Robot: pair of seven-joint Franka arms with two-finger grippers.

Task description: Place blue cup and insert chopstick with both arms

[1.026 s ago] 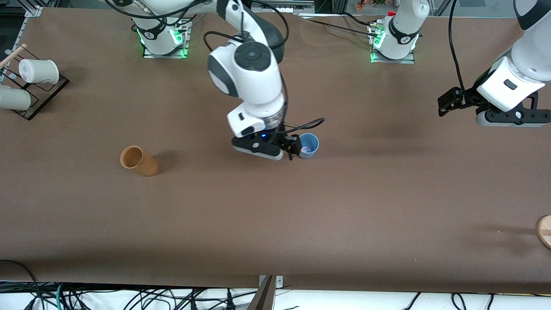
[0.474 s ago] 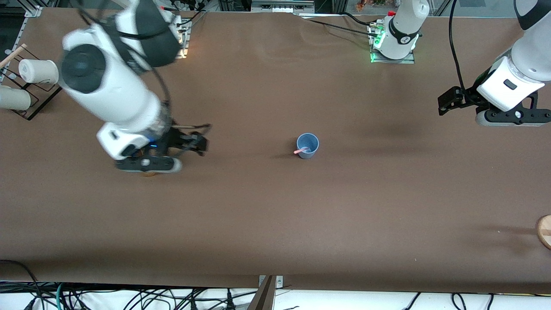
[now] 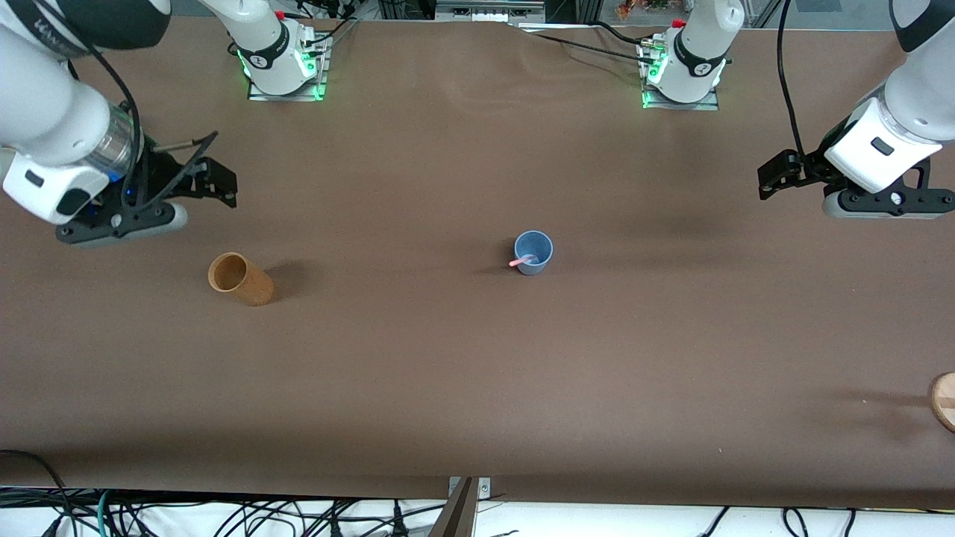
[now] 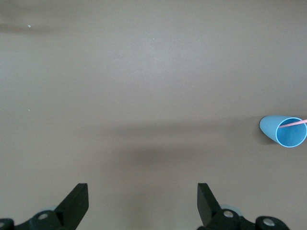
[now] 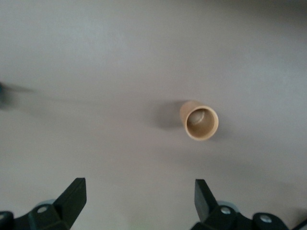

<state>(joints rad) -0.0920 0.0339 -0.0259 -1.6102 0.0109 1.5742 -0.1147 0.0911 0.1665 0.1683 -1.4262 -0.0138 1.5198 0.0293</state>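
Note:
The blue cup (image 3: 534,250) stands upright at the middle of the table. The pink chopstick (image 3: 521,261) leans inside it, one end poking over the rim. My right gripper (image 3: 119,224) is open and empty, up over bare table at the right arm's end, with the tan cup close by. My left gripper (image 3: 888,205) is open and empty, waiting over bare table at the left arm's end. The left wrist view shows the blue cup (image 4: 285,132) with the chopstick (image 4: 296,123) off to one side of its open gripper (image 4: 143,206). The right wrist view shows its open gripper (image 5: 139,203).
A tan cup (image 3: 240,279) stands toward the right arm's end and also shows in the right wrist view (image 5: 200,120). A round wooden object (image 3: 944,400) sits at the table edge at the left arm's end. Cables hang along the near edge.
My right gripper left the blue cup and swung to the right arm's end of the table, past the tan cup. The chopstick stays in the cup. The left arm has not moved.

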